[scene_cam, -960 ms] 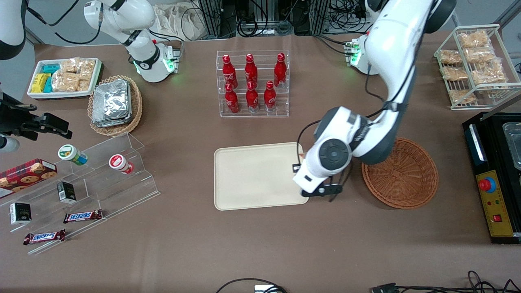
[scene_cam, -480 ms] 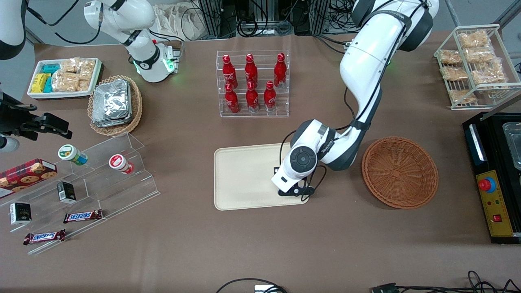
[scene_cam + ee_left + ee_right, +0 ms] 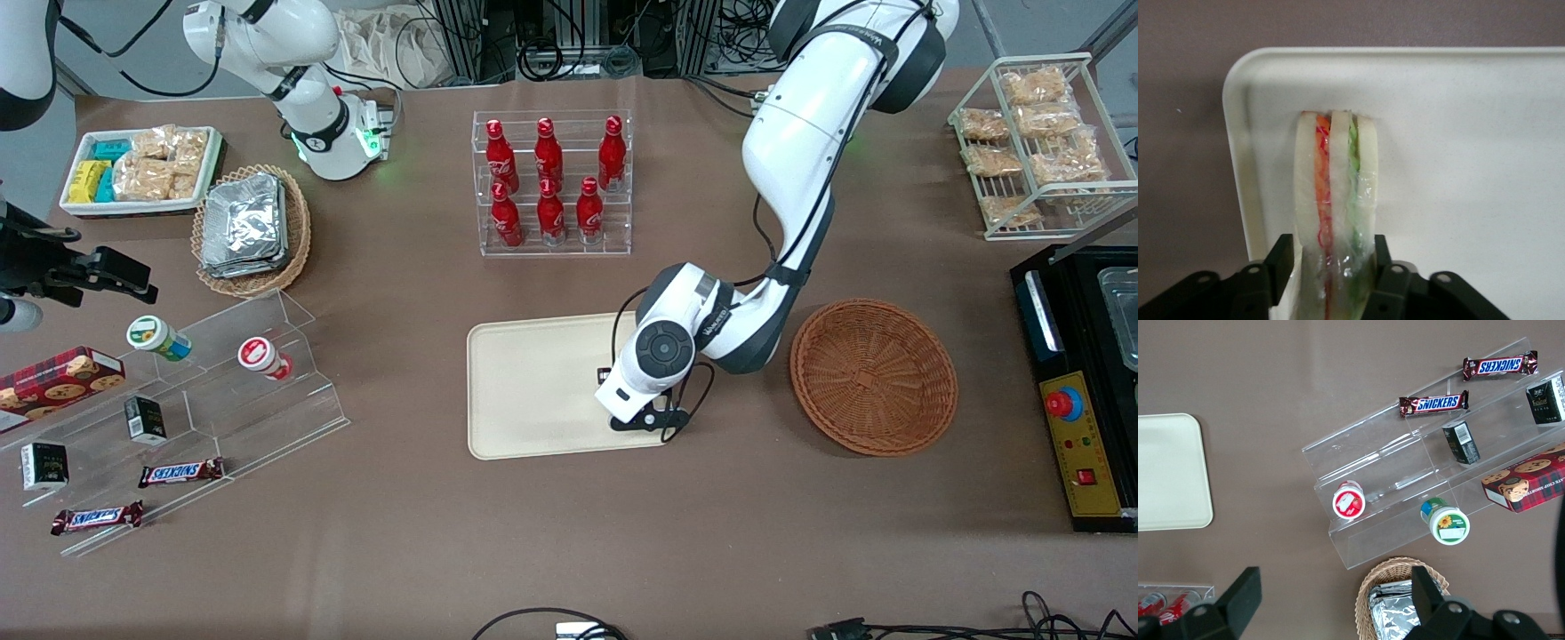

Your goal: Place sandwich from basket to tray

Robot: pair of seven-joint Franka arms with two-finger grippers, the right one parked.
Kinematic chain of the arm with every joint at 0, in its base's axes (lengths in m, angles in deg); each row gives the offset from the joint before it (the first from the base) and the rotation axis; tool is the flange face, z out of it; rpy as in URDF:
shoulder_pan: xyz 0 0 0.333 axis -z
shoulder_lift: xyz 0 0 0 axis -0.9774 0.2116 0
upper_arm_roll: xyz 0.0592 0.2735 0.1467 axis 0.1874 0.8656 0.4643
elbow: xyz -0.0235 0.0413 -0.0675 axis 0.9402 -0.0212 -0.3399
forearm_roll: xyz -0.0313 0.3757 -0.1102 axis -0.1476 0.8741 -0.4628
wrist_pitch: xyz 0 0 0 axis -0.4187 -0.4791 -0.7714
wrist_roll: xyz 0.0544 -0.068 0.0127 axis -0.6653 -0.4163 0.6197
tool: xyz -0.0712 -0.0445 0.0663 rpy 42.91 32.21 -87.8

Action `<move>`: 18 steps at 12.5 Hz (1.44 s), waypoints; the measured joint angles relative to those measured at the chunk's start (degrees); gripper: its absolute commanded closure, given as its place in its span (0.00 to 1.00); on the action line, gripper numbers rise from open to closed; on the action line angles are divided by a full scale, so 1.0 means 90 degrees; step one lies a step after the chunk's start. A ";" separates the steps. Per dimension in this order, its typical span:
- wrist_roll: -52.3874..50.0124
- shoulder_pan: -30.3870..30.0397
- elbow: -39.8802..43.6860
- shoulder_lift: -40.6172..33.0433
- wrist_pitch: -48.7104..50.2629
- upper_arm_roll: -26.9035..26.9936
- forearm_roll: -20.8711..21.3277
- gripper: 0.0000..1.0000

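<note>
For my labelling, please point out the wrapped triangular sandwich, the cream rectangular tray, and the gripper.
wrapped triangular sandwich (image 3: pixel 1335 200), left wrist view, middle bread layer
cream rectangular tray (image 3: pixel 524 391), front view, bare floor
gripper (image 3: pixel 1333 260), left wrist view, midway between fingertips

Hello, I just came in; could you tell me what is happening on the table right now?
The left arm's gripper is shut on the sandwich, a wrapped wedge with orange and green filling, and holds it low over the cream tray, near the tray's corner. Whether the sandwich already touches the tray cannot be told. The reddish-brown basket beside the tray, toward the working arm's end of the table, has no sandwich in it. The sandwich has not yet been let go.
</note>
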 measured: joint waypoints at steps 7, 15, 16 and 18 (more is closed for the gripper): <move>-0.0020 -0.0339 -0.1821 -0.2382 0.0754 0.0394 0.0443 0.00; 0.1004 -0.1282 -0.2060 -0.3897 0.1826 0.1600 0.0471 0.00; 0.1097 -0.1508 -0.1903 -0.3903 0.1942 0.1625 0.0471 0.00; 0.1296 -0.1746 -0.1885 -0.3954 0.2073 0.1626 0.0460 0.00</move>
